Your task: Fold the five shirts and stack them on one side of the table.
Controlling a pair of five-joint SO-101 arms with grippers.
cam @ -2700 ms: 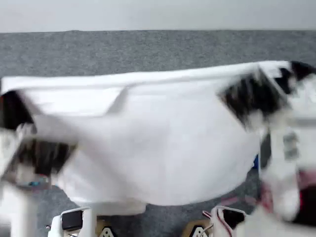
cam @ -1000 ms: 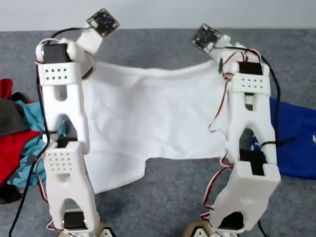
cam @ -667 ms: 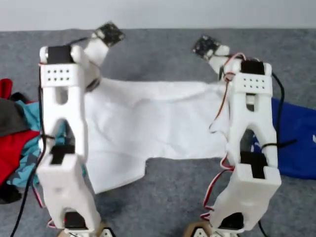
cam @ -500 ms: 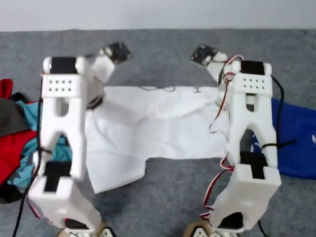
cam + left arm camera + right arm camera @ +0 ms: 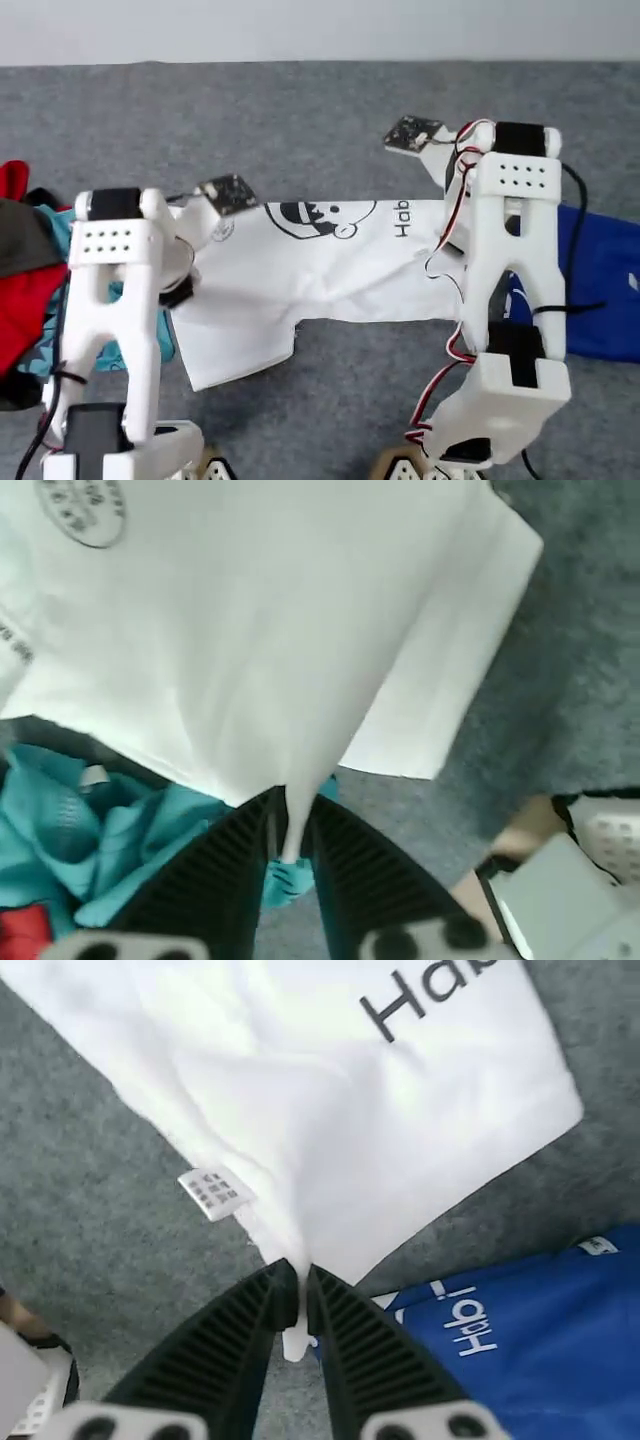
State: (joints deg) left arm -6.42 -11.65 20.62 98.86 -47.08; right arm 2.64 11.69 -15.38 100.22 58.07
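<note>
jaws of left gripper (image 5: 286,825) were nearly closed, pinching edge of white cotton shirt with black print (image 5: 250,630). right gripper (image 5: 300,1278) same deal, jaws clamped on other end of it (image 5: 330,1110), small label tag right beside. Shirt (image 5: 320,270) lay stretched between both arms, mid table, print side up. blue shirt (image 5: 600,280) sat just beside its right end. heap of red, teal and dark clothes (image 5: 30,290) was at left edge. grey felt-like table top (image 5: 300,110) under everything.

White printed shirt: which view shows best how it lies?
High view: most of the white printed shirt shows, lying on the grey table. The left wrist view gives an edge pinched in the left gripper; the right wrist view, a labelled corner pinched in the right gripper.
</note>
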